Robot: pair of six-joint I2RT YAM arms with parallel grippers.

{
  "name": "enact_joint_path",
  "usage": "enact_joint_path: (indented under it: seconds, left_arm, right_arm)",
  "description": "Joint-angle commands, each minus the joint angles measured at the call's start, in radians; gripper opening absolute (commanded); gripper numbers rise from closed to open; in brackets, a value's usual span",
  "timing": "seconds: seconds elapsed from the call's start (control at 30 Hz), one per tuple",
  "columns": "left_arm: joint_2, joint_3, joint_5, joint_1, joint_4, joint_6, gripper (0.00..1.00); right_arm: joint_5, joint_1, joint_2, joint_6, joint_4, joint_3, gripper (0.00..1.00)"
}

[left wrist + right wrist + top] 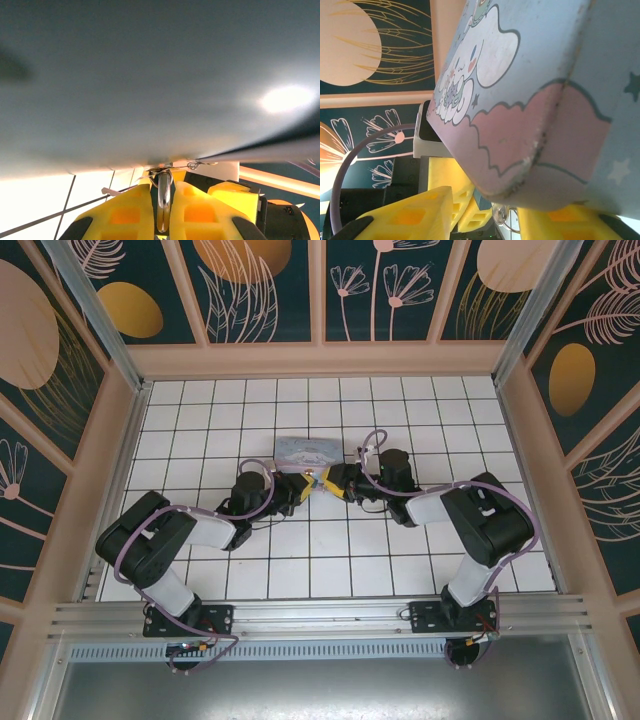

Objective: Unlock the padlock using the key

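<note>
The padlock (pixel 163 200) is clamped between the closed fingers of the left end effector (pixel 307 489). The key's (pixel 499 215) ring head sits in the gap between the parted fingers of the right end effector (pixel 329 482), just under the cartoon box (pixel 305 450). Both arms reach low over the counter (pixel 200 440), elbows folded, tips meeting: one padlock, one key, one box.
</note>
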Motion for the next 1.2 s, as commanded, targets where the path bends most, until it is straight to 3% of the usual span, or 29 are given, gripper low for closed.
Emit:
enact_joint_path:
  seconds: [0.0, 0.17, 0.47, 0.73, 0.8, 0.83, 1.17]
  left_arm:
    - [-0.018, 0.006, 0.051, -0.012, 0.047, 0.01, 0.0]
    - [-0.015, 0.008, 0.051, -0.012, 0.048, 0.012, 0.0]
    - [-0.018, 0.008, 0.051, -0.011, 0.05, 0.014, 0.0]
    - [-0.017, 0.008, 0.048, -0.012, 0.051, 0.014, 0.0]
    - [-0.017, 0.009, 0.048, -0.011, 0.05, 0.014, 0.0]
    - [-0.018, 0.01, 0.048, -0.012, 0.05, 0.014, 0.0]
    - [-0.019, 0.008, 0.049, -0.013, 0.057, 0.008, 0.0]
  right_arm:
    - [0.002, 0.0, 0.022, 0.02, 0.098, -0.002, 0.35]
    - [-0.015, 0.013, 0.052, 0.049, 0.145, 0.0, 0.31]
    - [-0.023, 0.024, 0.068, 0.068, 0.169, -0.011, 0.34]
    - [-0.016, 0.024, 0.052, 0.062, 0.16, -0.022, 0.16]
    - [-0.015, 0.024, 0.051, 0.062, 0.16, -0.027, 0.02]
    - [-0.013, 0.024, 0.053, 0.062, 0.161, -0.028, 0.0]
    - [0.031, 0.049, 0.076, 0.121, 0.259, 0.002, 0.0]
